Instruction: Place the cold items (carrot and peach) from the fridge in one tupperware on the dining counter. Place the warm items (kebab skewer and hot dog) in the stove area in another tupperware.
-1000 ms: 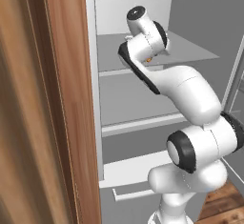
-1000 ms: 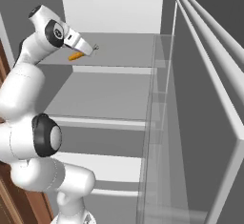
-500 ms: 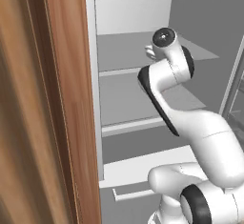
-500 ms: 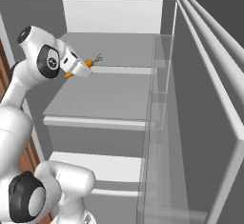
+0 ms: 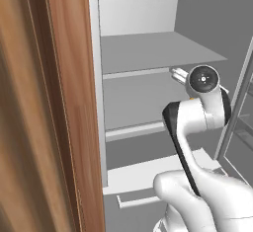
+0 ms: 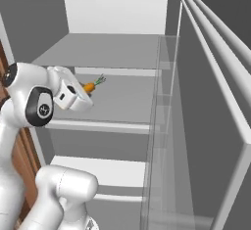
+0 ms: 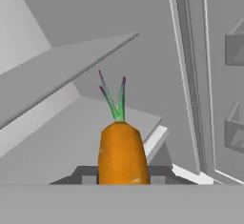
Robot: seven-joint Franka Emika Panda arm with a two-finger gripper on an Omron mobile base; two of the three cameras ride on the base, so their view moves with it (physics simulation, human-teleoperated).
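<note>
An orange carrot with green leaves stands between my dark fingertips, pointing away from the hand. My gripper is shut on the carrot's thick end. In the right base view the carrot hangs in the air just in front of the fridge's middle shelf, held by the gripper. From the left base view the white hand pokes out behind the arm's round wrist joint. Peach, kebab skewer, hot dog and tupperware are out of view.
The open fridge has a bare upper shelf and a lower shelf. Its door with bins stands open on the right. A tall wooden panel closes off the left side.
The arm has swung out of the fridge's upper shelf, carrying the carrot lower and toward the door side. The elbow has dropped. The jaws have stayed shut on the carrot.
</note>
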